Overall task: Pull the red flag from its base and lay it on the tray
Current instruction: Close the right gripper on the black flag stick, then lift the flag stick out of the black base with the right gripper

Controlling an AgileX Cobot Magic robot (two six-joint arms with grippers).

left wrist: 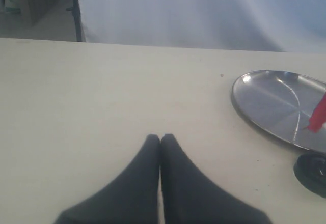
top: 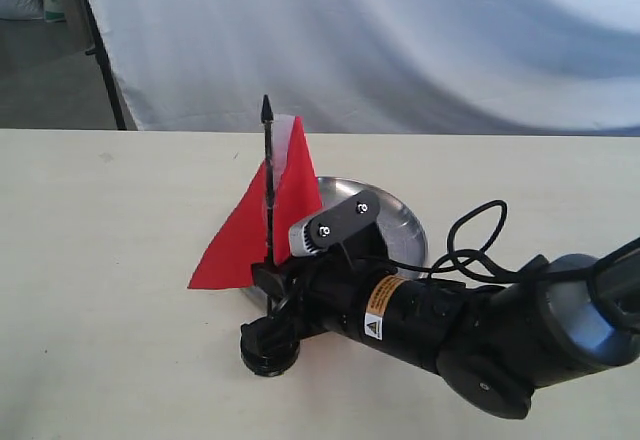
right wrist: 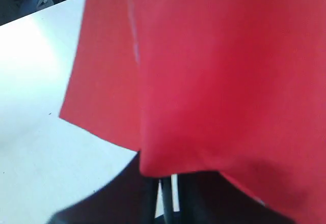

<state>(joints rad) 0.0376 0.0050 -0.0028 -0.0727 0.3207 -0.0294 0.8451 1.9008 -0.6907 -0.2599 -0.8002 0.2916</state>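
Observation:
The red flag (top: 250, 240) stands upright on its thin black pole, spear tip up, just in front of the silver tray (top: 395, 215). My right gripper (top: 270, 282) reaches in from the right and is closing on the pole below the cloth. The black base (top: 268, 348) sits on the table right under the gripper; the pole's foot is hidden, so I cannot tell whether it is in the socket. In the right wrist view the flag (right wrist: 219, 81) fills most of the frame above the right gripper (right wrist: 168, 193). The left gripper (left wrist: 160, 137) is shut and empty, with the tray (left wrist: 265, 96), the base (left wrist: 311, 169) and a corner of the flag (left wrist: 318, 116) beyond it.
The right arm's black cable (top: 470, 240) loops over the table beside the tray. A white backdrop cloth (top: 400, 40) hangs behind the table's far edge, with a black stand leg (top: 105, 70) at the back left.

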